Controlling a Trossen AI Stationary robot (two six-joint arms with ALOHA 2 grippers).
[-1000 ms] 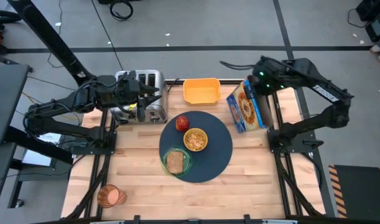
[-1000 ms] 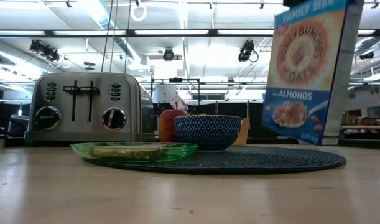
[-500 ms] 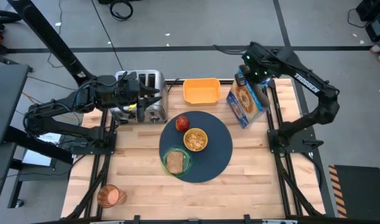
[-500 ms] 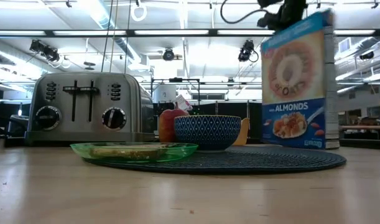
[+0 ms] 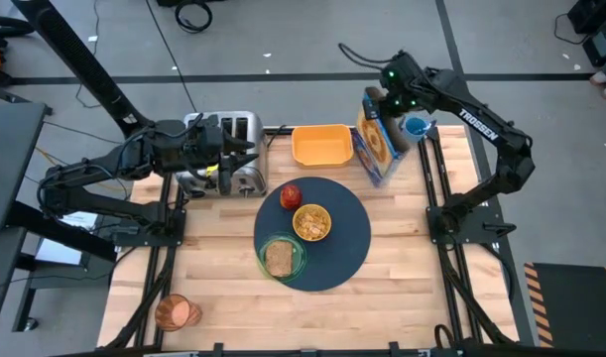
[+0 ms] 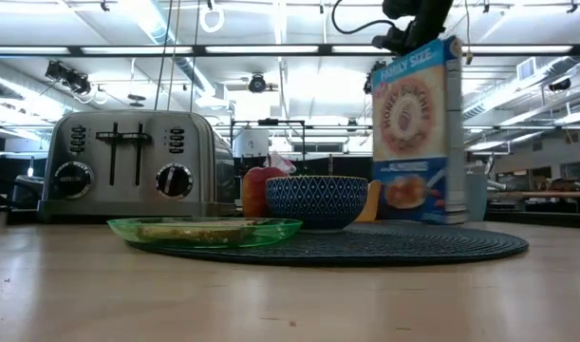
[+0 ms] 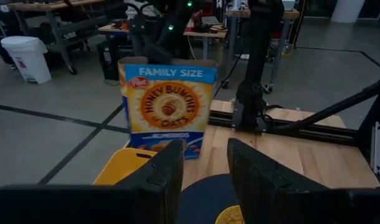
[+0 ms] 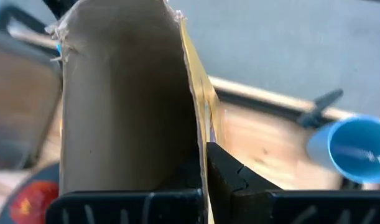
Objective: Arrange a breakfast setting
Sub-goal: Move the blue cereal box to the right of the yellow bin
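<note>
A dark blue-grey round mat [image 5: 350, 248] lies mid-table. On it sit a green plate [image 5: 297, 264] with a toast slice [image 5: 279, 259], a cereal bowl [image 5: 312, 222] and a red apple [image 5: 291, 194]. An amber cup [image 5: 177, 312] stands at the near left corner. No spoon shows. My right gripper [image 5: 390, 97] is shut on a cereal box [image 5: 374, 149] at the far right, upright in the low view [image 6: 418, 133]. My left gripper [image 7: 205, 177] is open and empty over the toaster [image 5: 228, 149]. My right gripper holds the cereal box by the wall at its open top [image 8: 199, 134], one finger inside the box and one finger [image 8: 239, 180] outside. The fingers come from above, pointing down. The box is upright; whether its bottom [image 6: 418, 217] touches the table, I cannot tell.
A yellow container [image 5: 320, 145] stands at the far edge between the toaster and the box. A blue cup [image 5: 416, 126] stands just right of the box. Bare wood lies at the near side and right of the mat.
My right gripper has carried the cereal box toward the table's far left and down. The box, tilted and raised a second ago, is now upright close to the yellow container.
</note>
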